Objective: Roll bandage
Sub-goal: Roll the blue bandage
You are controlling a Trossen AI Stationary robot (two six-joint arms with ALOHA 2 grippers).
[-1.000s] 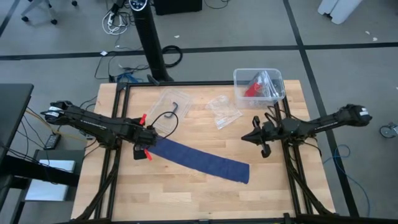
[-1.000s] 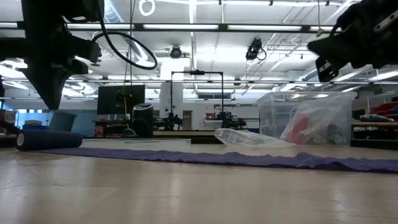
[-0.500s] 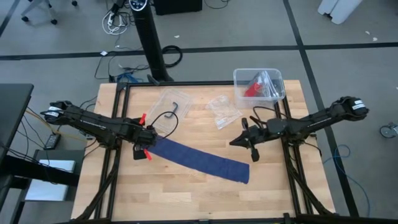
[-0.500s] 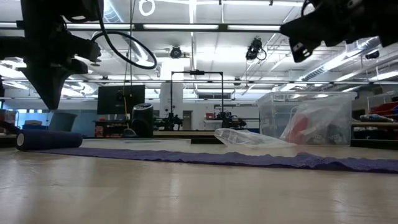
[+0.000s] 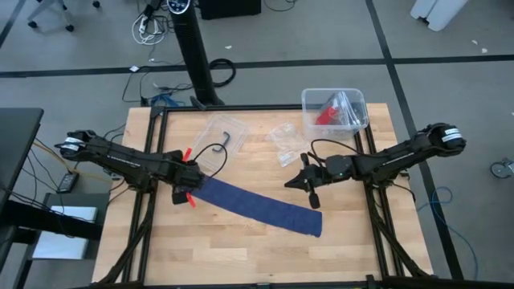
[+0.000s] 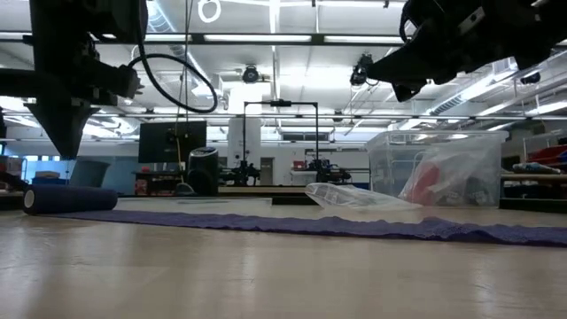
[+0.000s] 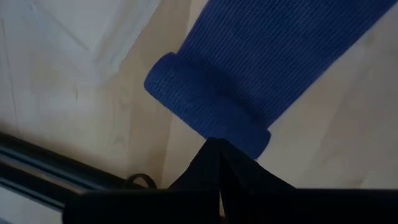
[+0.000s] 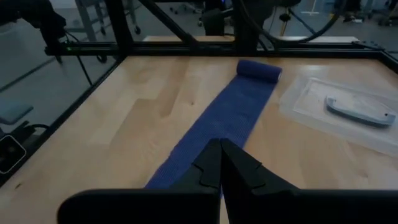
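The navy-blue bandage (image 5: 257, 206) lies flat and slantwise across the table's middle. Its left end is wound into a small roll (image 5: 198, 188) that rests on the table, as the low view (image 6: 69, 198) and the left wrist view (image 7: 205, 112) also show. My left gripper (image 5: 186, 191) is shut and hangs just above the roll without touching it (image 6: 69, 146). My right gripper (image 5: 294, 184) is shut and empty, high above the table (image 6: 403, 75), just beyond the far side of the strip's right part. Its wrist view looks along the strip (image 8: 217, 124) toward the roll (image 8: 258, 70).
A clear plastic bin (image 5: 333, 108) with a red item stands at the far right. A clear plastic bag and a flat clear plastic lid lie beyond the bandage; a grey item (image 8: 357, 111) lies on the lid. Bare wood lies in front of the strip (image 5: 241, 249).
My right gripper has travelled from the table's right side toward the left, staying high, and now hangs near the strip's right part. The bandage and its roll have not moved.
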